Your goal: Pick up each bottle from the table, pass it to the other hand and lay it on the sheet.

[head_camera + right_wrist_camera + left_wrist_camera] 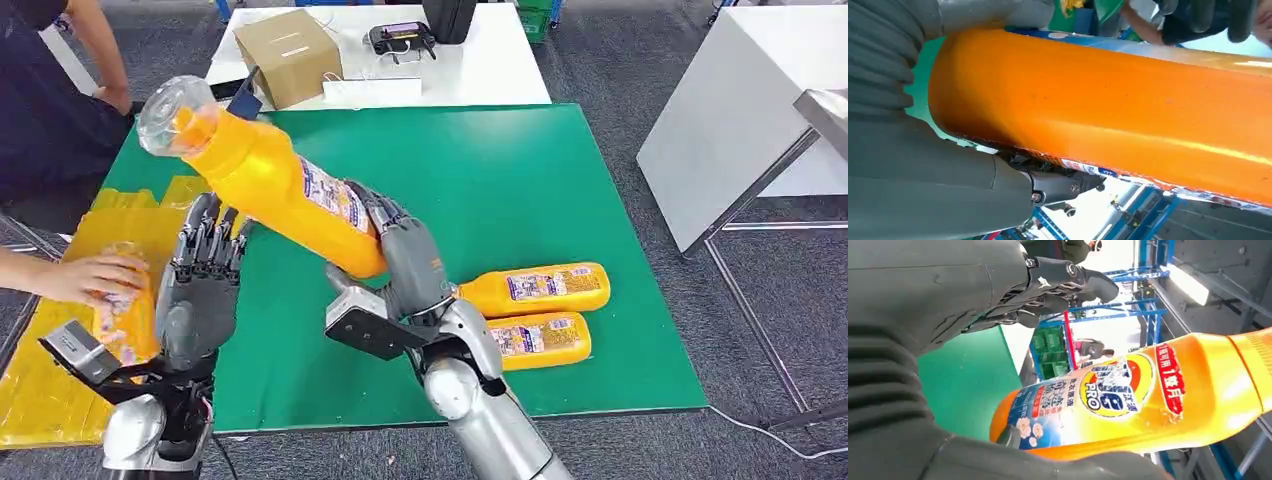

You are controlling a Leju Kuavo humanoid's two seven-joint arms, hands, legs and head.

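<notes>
Above the green table mat [520,180], the right hand [405,255] grips the base of a tilted orange plastic detergent bottle [275,180] with a clear cap, while the left hand [205,275] waits beside it, fingers apart and empty; the handover looks underway. Two more orange bottles [545,315] lie on the mat. On the yellow sheet [50,390], a person's hand [85,275] touches another bottle [125,320]. How full the bottles are cannot be judged.
</notes>
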